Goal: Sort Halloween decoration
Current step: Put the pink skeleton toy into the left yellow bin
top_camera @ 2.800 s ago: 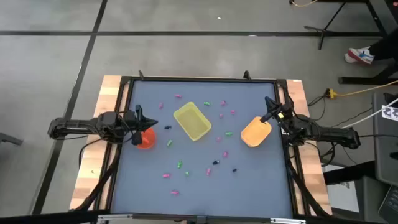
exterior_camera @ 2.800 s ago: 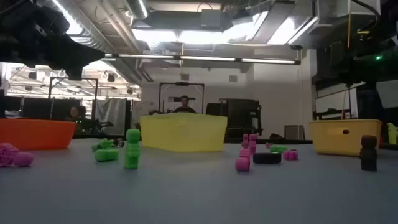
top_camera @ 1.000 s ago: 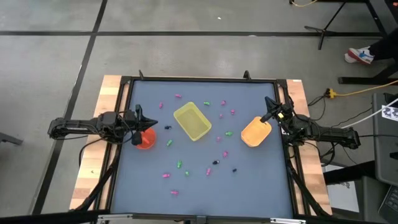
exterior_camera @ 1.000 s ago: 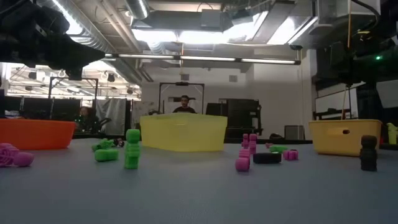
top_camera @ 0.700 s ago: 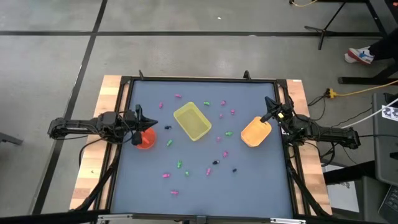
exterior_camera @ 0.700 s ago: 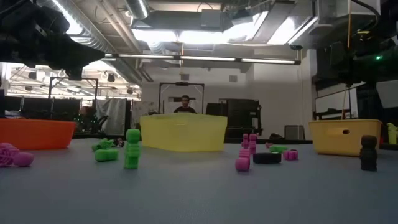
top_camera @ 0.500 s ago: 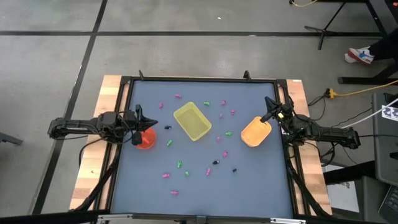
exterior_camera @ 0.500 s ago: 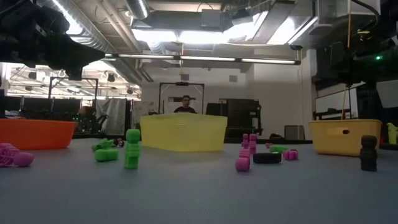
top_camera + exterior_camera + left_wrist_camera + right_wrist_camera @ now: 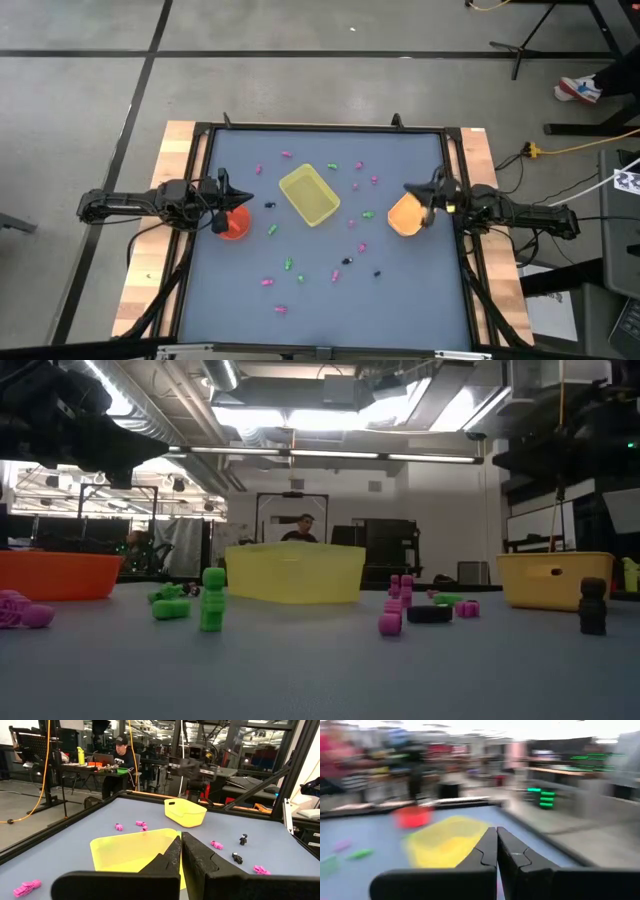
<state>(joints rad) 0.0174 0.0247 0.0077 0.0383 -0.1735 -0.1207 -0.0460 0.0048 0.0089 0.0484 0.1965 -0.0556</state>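
The Halloween decoration is many tiny pink, green and dark trinkets (image 9: 348,261) lying scattered on the blue-grey table top around a yellow rectangular tray (image 9: 309,194). In the low view they stand or lie as several green ones (image 9: 212,598), several pink ones (image 9: 390,622) and two dark ones (image 9: 592,605). My left gripper (image 9: 224,183) hangs shut above the red bowl (image 9: 232,224) at the table's left side. My right gripper (image 9: 412,189) is shut above the far rim of the orange bowl (image 9: 405,214) at the right. Both touch nothing.
The tray sits mid-table toward the far edge, with trinkets on every side of it. The left wrist view shows the tray (image 9: 135,855) close ahead and the orange bowl (image 9: 185,812) beyond. A raised black frame (image 9: 320,127) rims the table. A person (image 9: 122,750) sits in the room behind.
My right gripper has swung from the table's right edge toward the left and turned, and now stands over the orange bowl; its wrist view is blurred by the motion. The left arm, the containers and the trinkets have kept still.
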